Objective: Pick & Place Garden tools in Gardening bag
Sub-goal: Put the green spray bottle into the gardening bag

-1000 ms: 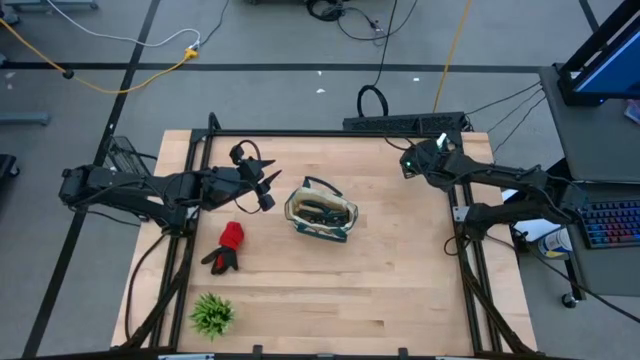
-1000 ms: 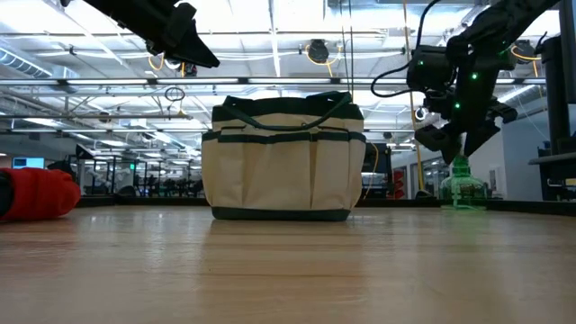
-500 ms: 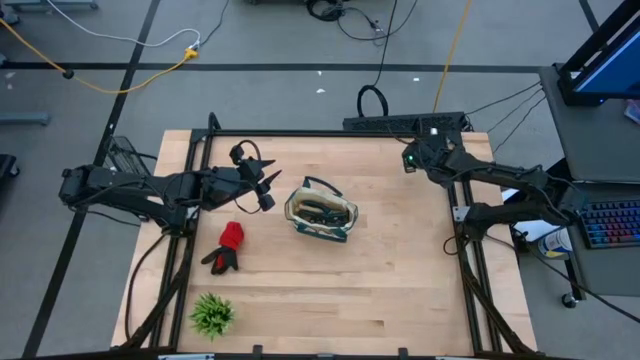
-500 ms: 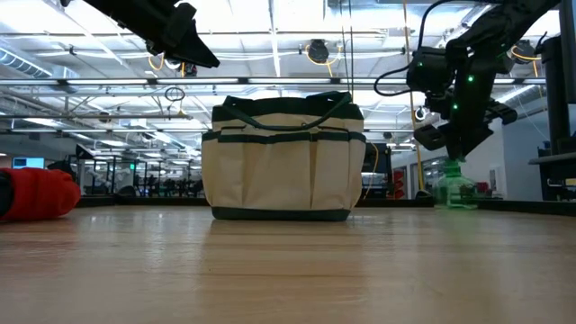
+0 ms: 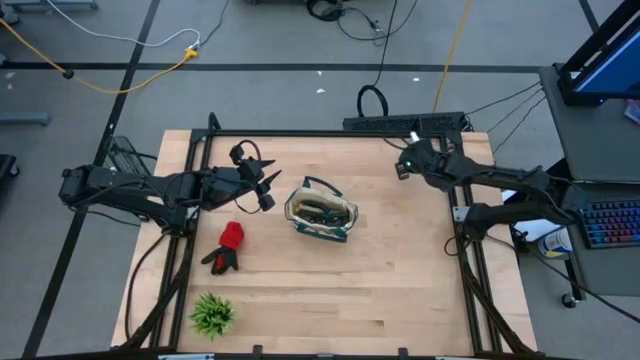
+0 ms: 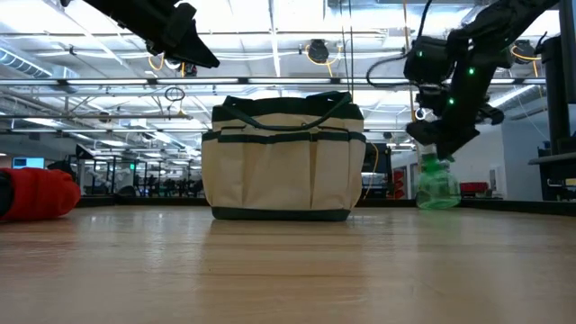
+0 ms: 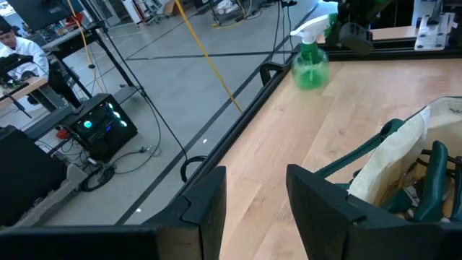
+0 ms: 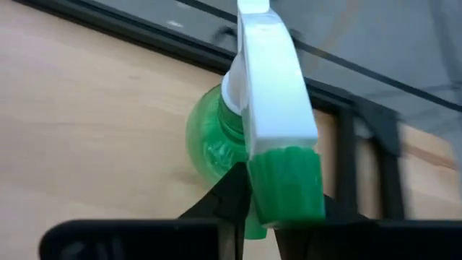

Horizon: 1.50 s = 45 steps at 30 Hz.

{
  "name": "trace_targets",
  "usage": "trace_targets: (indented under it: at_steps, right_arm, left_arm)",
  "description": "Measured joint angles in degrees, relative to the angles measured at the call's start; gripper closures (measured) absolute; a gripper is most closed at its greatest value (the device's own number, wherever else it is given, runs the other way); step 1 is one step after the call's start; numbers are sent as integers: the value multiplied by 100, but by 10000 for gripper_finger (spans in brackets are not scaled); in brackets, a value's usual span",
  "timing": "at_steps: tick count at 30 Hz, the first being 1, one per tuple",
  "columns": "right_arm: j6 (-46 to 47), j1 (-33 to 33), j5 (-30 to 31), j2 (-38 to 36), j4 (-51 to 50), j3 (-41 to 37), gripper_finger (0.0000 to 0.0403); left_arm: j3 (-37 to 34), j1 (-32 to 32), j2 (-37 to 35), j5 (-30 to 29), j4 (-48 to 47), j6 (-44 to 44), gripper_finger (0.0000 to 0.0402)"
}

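Here, closest to the right wrist camera, the right gripper (image 8: 249, 189) has its jaws closed narrowly on the top of a small green spray bottle (image 8: 216, 137), pinching the white and green spray head. From table height the bottle (image 6: 436, 183) hangs from those jaws at a tilt, its base just above the tabletop (image 5: 400, 270) or barely touching; which, I cannot tell.

Farther from these jaws, across bare wood, stands the cream gardening bag (image 5: 321, 211) with green trim, upright, mouth open. Dark tool shapes already show inside it, though which tools cannot be made out.

Beyond the bag the left gripper (image 5: 268, 187) hovers with its jaws standing apart and holding nothing. Just past it a red and black glove (image 5: 227, 246) lies on the tabletop.

By my judgement the task is partly done: the bottle has yet to reach the bag, and the glove waits outside it.
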Motion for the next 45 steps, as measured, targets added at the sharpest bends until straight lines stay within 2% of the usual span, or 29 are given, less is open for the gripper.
trace_targets:
  at_steps: [5, 12, 18, 25, 33, 40, 45]
  right_arm:
    - [-359, 443, -563, -356, 840, 0, 374]
    - [-725, 1135, -764, -961, 2288, 0, 365]
    - [-905, 1681, -1090, -1096, 2986, 1, 372]
    - [-989, 2231, -1117, -906, 3504, 1, 367]
    - [-1139, 2703, -1756, -643, 4416, 2, 373]
    - [-886, 3202, -1795, 47, 5226, 2, 364]
    - [-688, 3496, -1789, 527, 5861, 2, 373]
  left_arm:
    - [0, -1, 12, 0, -1, 0, 250]
    - [0, 0, 13, 0, -35, -22, 250]
    - [0, -1, 13, 0, -33, -28, 250]
    - [0, 0, 13, 0, -31, -42, 250]
    - [0, -1, 13, 0, -26, -44, 250]
    - [0, 0, 13, 1, -22, -68, 250]
    - [0, 0, 13, 2, -15, -66, 250]
